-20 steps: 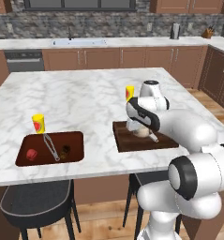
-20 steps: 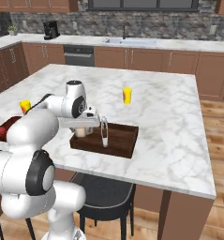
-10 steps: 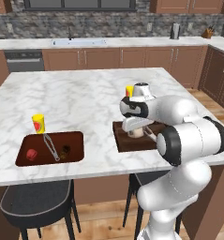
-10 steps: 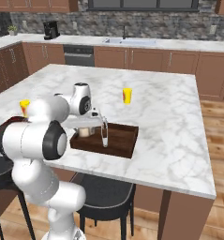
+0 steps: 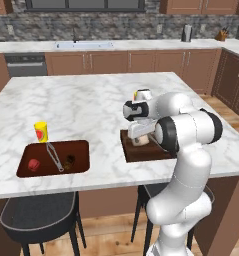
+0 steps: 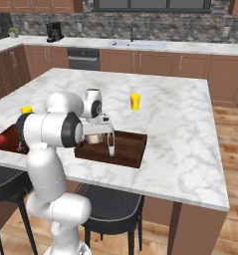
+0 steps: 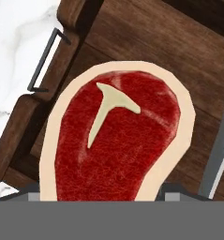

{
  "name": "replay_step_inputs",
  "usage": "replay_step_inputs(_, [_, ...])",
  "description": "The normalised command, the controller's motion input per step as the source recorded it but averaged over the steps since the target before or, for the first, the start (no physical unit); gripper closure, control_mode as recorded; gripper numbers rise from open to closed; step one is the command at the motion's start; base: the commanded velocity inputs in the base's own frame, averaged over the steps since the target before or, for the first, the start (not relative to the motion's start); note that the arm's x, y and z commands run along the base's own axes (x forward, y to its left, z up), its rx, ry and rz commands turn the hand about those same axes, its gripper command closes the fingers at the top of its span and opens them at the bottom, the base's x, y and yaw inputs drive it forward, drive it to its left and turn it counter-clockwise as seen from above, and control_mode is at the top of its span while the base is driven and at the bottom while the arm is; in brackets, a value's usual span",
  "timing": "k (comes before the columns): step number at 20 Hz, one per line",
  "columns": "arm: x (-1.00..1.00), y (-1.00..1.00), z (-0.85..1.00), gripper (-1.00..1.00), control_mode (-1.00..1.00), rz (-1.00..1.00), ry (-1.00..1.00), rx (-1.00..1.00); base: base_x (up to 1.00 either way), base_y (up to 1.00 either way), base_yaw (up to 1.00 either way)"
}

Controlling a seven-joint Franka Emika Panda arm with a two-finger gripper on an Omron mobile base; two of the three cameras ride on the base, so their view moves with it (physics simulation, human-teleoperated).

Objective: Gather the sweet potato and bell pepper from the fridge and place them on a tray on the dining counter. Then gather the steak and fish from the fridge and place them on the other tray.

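Gripper (image 7: 99, 199): jaws astride the steak (image 7: 115, 140); grip cannot be told.
Tray (image 7: 132, 42): lower steak flat near its handle corner, you.

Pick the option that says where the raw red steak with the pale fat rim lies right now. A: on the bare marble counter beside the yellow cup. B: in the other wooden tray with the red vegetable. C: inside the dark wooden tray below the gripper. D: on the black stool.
C: the hand view shows the raw red steak tilted between the jaws just over the floor of the dark wooden tray, within its raised wall and metal handle.
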Motion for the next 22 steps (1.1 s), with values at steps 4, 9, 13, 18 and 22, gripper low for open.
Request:
replay_step_inputs(4, [0.0,0.0,-0.41,1.0,-1.0,0.07,0.0,0.0,0.0,0.0,0.0])
replay_step_inputs(9, [0.02,0.0,-0.45,1.0,-1.0,0.06,0.0,0.0,0.0,0.0,0.0])
replay_step_inputs(13, [0.0,0.0,-0.56,-1.0,-1.0,0.07,0.0,0.0,0.0,0.0,0.0])
replay_step_inputs(18, [-0.04,0.0,-0.2,-1.0,-1.0,0.04,-0.03,0.0,0.0,0.0,0.0])
replay_step_inputs(22, [-0.24,0.0,0.0,-1.0,-1.0,0.03,-0.06,0.0,0.0,0.0,0.0])
